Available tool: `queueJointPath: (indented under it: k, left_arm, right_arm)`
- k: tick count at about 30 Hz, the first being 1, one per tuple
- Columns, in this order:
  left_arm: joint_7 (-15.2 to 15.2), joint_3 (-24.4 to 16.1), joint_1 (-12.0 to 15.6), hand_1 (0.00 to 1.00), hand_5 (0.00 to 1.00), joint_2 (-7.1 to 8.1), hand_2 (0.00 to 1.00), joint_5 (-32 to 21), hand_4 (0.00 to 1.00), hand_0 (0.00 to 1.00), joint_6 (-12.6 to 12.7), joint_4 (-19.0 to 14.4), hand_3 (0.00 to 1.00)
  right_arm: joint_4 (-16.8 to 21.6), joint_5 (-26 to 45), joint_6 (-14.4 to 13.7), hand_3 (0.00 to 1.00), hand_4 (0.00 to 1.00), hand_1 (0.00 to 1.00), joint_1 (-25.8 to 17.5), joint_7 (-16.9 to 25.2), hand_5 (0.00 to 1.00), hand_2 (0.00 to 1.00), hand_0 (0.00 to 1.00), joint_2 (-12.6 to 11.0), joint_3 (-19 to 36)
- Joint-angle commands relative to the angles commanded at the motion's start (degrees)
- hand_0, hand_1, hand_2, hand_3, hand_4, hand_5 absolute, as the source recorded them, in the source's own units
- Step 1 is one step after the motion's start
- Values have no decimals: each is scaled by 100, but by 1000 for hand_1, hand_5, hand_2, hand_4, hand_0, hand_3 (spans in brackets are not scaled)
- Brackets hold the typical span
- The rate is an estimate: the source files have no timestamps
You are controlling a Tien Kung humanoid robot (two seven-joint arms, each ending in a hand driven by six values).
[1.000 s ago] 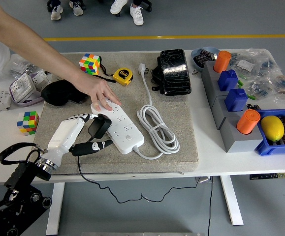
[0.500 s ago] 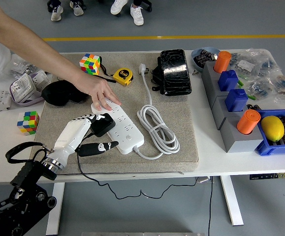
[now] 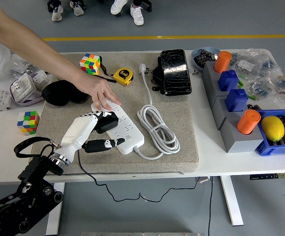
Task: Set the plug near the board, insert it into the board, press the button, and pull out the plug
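A white power strip point(image 3: 123, 126) lies on the grey felt mat point(image 3: 181, 132), its coiled white cable point(image 3: 157, 129) beside it on the right. My left hand point(image 3: 101, 132), white with black fingertips, is shut on a black plug adapter point(image 3: 106, 122) and holds it over the strip's left part, touching or just above the sockets. Its black cord point(image 3: 95, 182) trails down past the table's front edge. A person's hand point(image 3: 103, 94) presses down on the strip's far end and holds it in place. My right hand is out of view.
On the mat's far side are a Rubik's cube point(image 3: 90, 64), a yellow tape measure point(image 3: 123, 75) and a black pouch point(image 3: 174, 72). A second cube point(image 3: 28, 122) sits at the left. Grey block holders with orange and blue pieces point(image 3: 233, 105) and a blue bin with a lemon point(image 3: 272, 128) fill the right.
My left hand has carried the black plug to the right, from beside the strip's left edge to over its sockets. The person's hand has stayed on the strip's far end.
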Motion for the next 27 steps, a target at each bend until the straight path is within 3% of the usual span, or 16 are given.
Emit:
queueJointPath:
  k: [16,21,24,25,27]
  left_arm:
    - [-37,-280,39,748,688,18,753,-148,998,696,-29,-151,701]
    - [-208,-269,140,703,686,112,731,-468,998,642,-46,-660,696]
    - [-64,-220,165,703,686,212,731,-731,998,642,-287,-1129,696]
    - [82,-202,170,451,459,250,518,-840,923,311,-444,-1328,671]
    - [327,-168,174,451,459,300,518,-1039,923,311,-690,-1628,671]
  right_arm:
    - [1,-21,-4,508,841,583,-7,9,355,539,551,0,49]
    - [10,-33,-8,508,842,583,-13,14,356,539,550,-1,56]
    - [7,-28,-4,508,842,583,-18,10,356,539,550,-2,40]
    - [6,-27,-4,508,842,583,-19,9,357,539,550,-3,37]
    - [5,-27,-3,508,842,583,-22,7,357,539,550,-4,32]
